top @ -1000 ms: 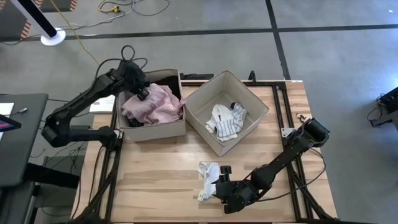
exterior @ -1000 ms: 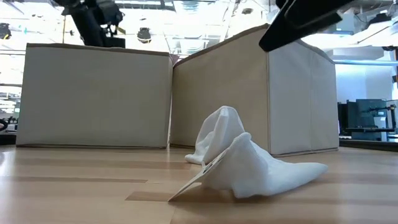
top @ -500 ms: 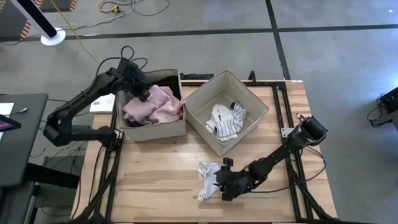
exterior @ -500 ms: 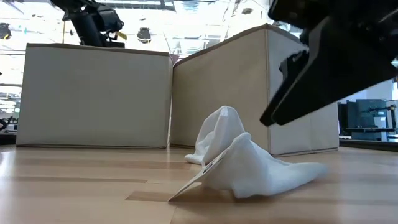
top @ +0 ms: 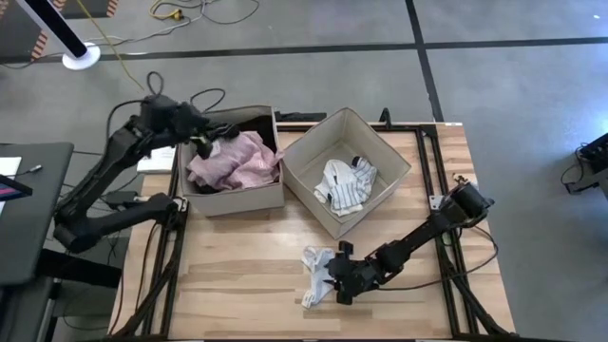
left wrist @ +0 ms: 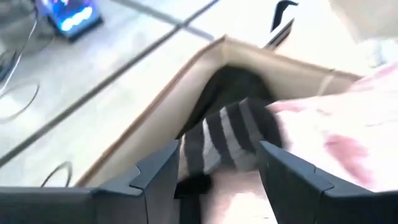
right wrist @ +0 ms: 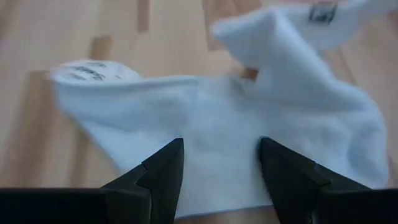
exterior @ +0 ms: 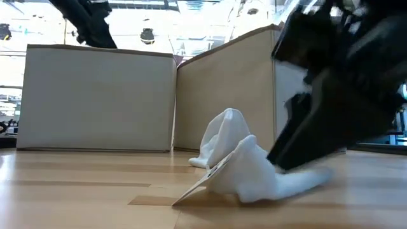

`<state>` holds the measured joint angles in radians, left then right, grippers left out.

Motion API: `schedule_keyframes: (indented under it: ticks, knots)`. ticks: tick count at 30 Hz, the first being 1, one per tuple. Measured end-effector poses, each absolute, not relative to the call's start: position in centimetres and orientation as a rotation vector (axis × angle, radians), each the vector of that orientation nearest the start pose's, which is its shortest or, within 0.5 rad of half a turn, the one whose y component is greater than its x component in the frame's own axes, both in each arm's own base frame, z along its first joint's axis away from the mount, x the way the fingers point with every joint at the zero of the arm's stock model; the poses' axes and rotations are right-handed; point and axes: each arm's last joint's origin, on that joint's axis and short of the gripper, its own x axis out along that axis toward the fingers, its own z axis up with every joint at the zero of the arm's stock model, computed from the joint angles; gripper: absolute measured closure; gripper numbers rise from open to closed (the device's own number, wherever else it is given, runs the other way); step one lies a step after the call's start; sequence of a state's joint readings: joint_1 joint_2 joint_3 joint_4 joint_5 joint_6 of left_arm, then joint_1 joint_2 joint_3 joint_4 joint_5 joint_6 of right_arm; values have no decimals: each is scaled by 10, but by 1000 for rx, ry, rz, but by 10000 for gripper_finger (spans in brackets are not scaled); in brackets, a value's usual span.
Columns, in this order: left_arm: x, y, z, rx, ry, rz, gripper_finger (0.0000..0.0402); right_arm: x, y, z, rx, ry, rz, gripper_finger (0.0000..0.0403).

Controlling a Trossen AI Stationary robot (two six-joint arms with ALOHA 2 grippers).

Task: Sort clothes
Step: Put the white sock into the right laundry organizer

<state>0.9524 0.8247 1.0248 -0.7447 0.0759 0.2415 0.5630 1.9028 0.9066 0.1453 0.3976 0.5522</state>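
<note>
Since a second ago the left gripper (top: 201, 141) has lifted back off the pink crumpled garment (top: 237, 160) in the left beige fabric box (top: 233, 199), fingers parted, empty. Right gripper (top: 334, 282) now reaches the limp, light white sock (top: 317, 266) lying on the wooden table (top: 228, 275), jaws wide, straddling its bunched middle, the best hold.

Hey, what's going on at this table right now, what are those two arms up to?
The robot is sorting clothes into two beige boxes. The right gripper is low over the wooden table, open and lined up on a crumpled white garment, which is not yet gripped. The left gripper is open at the far corner of the left box, above a pink garment and a grey-striped sock lying in it. The right box holds a striped white piece.
</note>
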Motion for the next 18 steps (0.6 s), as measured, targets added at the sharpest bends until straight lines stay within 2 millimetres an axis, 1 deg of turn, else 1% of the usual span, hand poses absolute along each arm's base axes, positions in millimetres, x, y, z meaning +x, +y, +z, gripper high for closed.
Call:
schedule_keyframes:
  ticks: [3, 6, 8, 13, 14, 15, 18]
  knots:
    - [80, 106, 363, -26, 511, 748, 191, 310, 178, 96, 143, 771, -53, 183]
    - [72, 90, 370, 3, 455, 712, 191, 314, 180, 92, 126, 777, -59, 211]
    - [68, 80, 373, 23, 412, 670, 191, 317, 183, 95, 103, 770, -44, 248]
    - [58, 55, 380, 45, 303, 502, 191, 319, 187, 109, 49, 774, 33, 375]
    - [57, 51, 380, 43, 283, 465, 191, 319, 187, 112, 32, 776, 43, 387]
    - [56, 48, 381, 41, 269, 433, 191, 320, 188, 115, 22, 771, 51, 390]
    - [54, 41, 381, 26, 248, 349, 191, 325, 190, 128, 11, 739, 67, 390]
